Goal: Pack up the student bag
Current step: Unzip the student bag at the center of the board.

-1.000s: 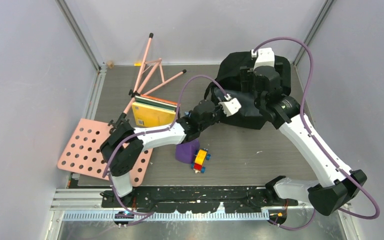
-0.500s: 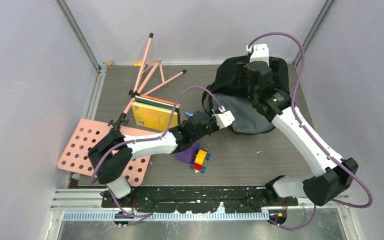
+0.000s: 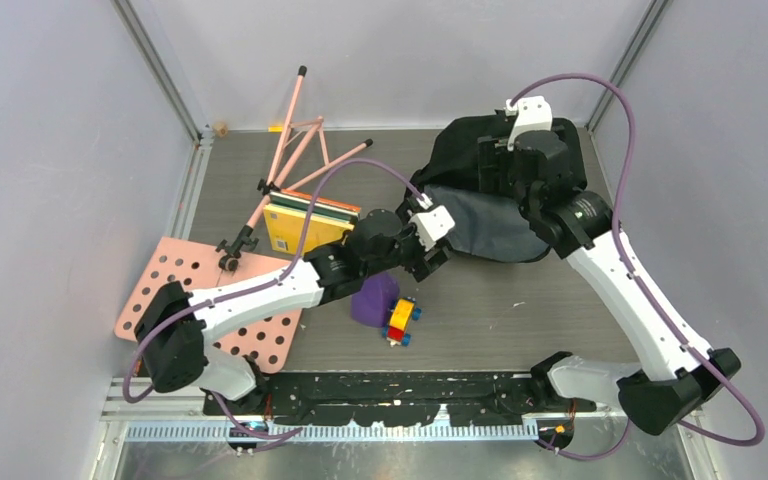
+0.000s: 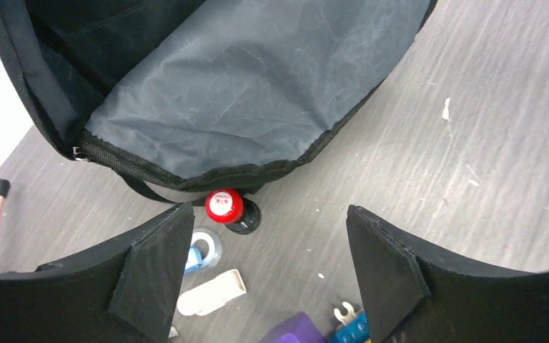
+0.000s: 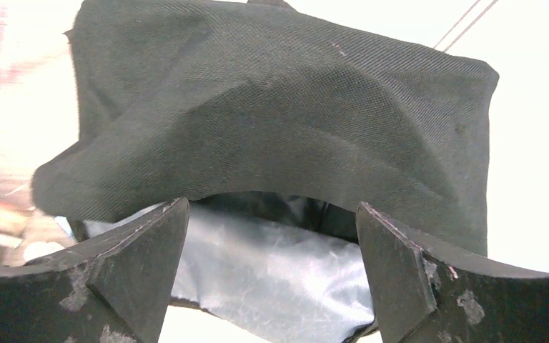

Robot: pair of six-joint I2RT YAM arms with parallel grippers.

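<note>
- The table (image 3: 520, 300) has a grey, wood-grained top.
- The student bag (image 3: 457, 150) lies at its far right corner, with its grey lining showing.
- Pink rods (image 3: 295, 150) lie crossed at the far left corner.
- A yellow book (image 3: 305, 228) lies left of the middle.
- A pink perforated board (image 3: 165, 290) overhangs the left edge.
- A purple container (image 3: 372, 300) sits just beside a toy block (image 3: 401, 320), toward the near edge.
- A red-capped bottle (image 4: 225, 207), a tape roll (image 4: 204, 249) and a white piece (image 4: 211, 293) lie by the bag.

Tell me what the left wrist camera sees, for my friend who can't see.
The black student bag lies open on a grey table, grey lining showing. A small red-capped container sits beside its edge. The left tool stands open in front, empty.
</note>
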